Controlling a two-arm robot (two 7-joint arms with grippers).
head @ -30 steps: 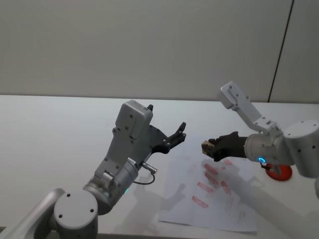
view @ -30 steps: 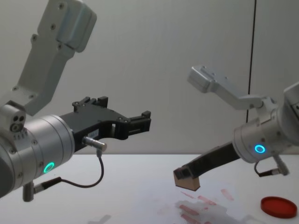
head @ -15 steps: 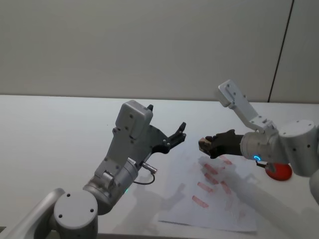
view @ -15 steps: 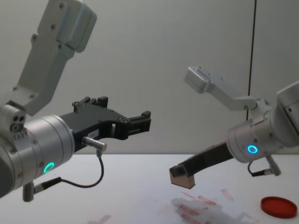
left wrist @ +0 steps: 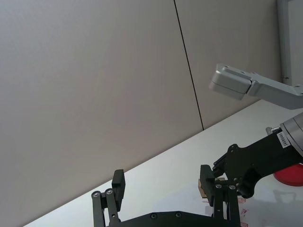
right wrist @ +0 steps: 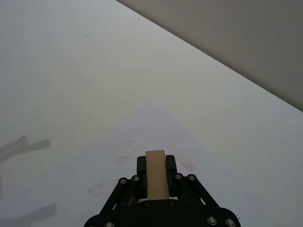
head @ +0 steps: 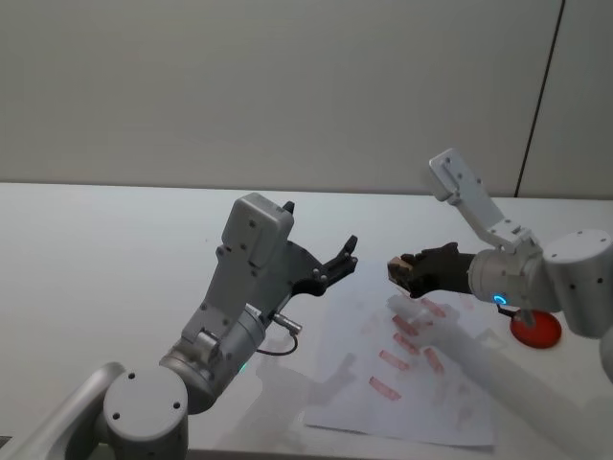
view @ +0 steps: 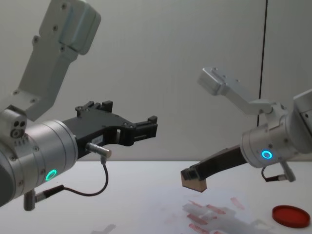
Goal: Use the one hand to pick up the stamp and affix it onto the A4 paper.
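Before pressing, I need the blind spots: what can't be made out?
Printing face of the small tan wooden stamp block: faces down in chest and head views; the wrist view of the black two-fingered right tool shows its top.
Flat round red ink pad: partly behind the right arm, head view.
White stamped paper sheet: cut by chest view's bottom edge.

Bright even light; soft shadows across A4 paper (head: pixel 421 412), table (head: pixel 96 249).

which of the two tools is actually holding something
The right tool, on the blue-ringed wrist: it is shut on the tan stamp above the A4 paper. The left tool, green-ringed, stands open and empty.
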